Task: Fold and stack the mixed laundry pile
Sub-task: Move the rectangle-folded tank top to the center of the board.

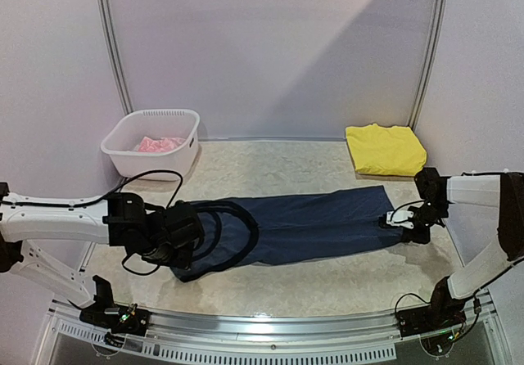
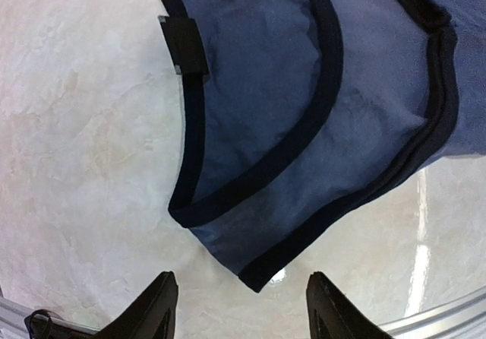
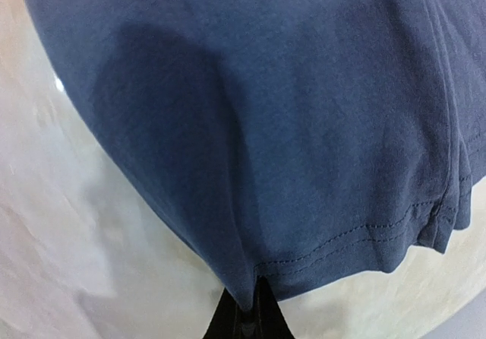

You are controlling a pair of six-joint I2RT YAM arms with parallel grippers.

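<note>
From above, the navy tank top (image 1: 303, 226) lay flat across the surface (image 1: 270, 177) between the arms, with the left end effector (image 1: 176, 236) over its strap end and the right end effector (image 1: 407, 222) at its hem. The yellow garment (image 1: 385, 148) sat folded far right and the pink garment (image 1: 160, 144) lay in the basket (image 1: 123, 136) far left. The left wrist view showed its fingers (image 2: 152, 312) spread wide and gripping nothing, with the top's dark-bound corner just ahead of them. The right wrist view showed the other pair clenched on the hem's edge.
</note>
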